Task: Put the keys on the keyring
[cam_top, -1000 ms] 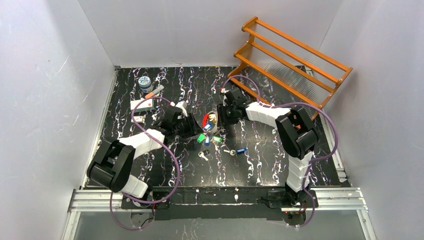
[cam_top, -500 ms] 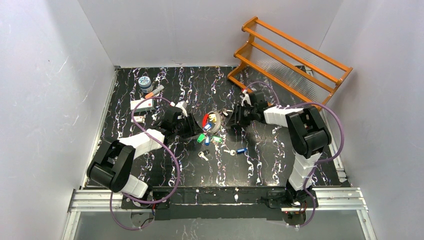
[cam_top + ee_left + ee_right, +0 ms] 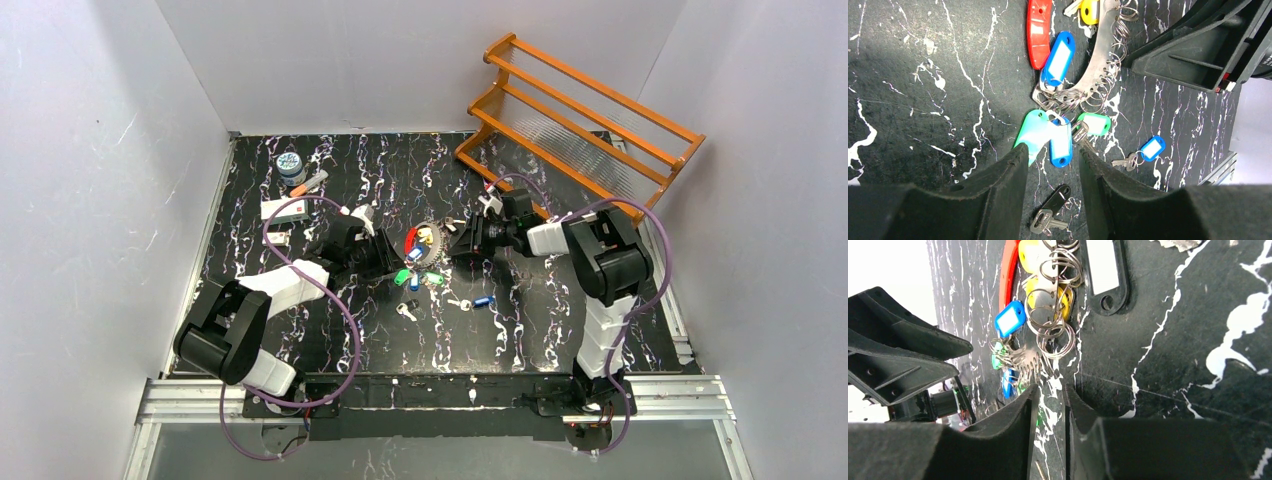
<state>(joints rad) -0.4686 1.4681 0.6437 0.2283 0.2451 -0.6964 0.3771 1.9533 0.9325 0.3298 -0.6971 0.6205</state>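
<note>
Since a second ago, the right gripper [image 3: 1050, 389] has moved only slightly and is set low beside the keyring's right edge. Its jaws are narrowed to a slim gap, with nothing seen held. The left gripper [image 3: 1052, 152] is kept partly open and empty at the ring's left side, with a blue tag [image 3: 1060, 142] just ahead of its tips. Loose keys [image 3: 406, 313] are left on the table [image 3: 330, 180], just nearer the bases.

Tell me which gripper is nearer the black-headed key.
Left. The left gripper hovers right by the key; the right gripper is farther off, on the keyring's other side.
</note>
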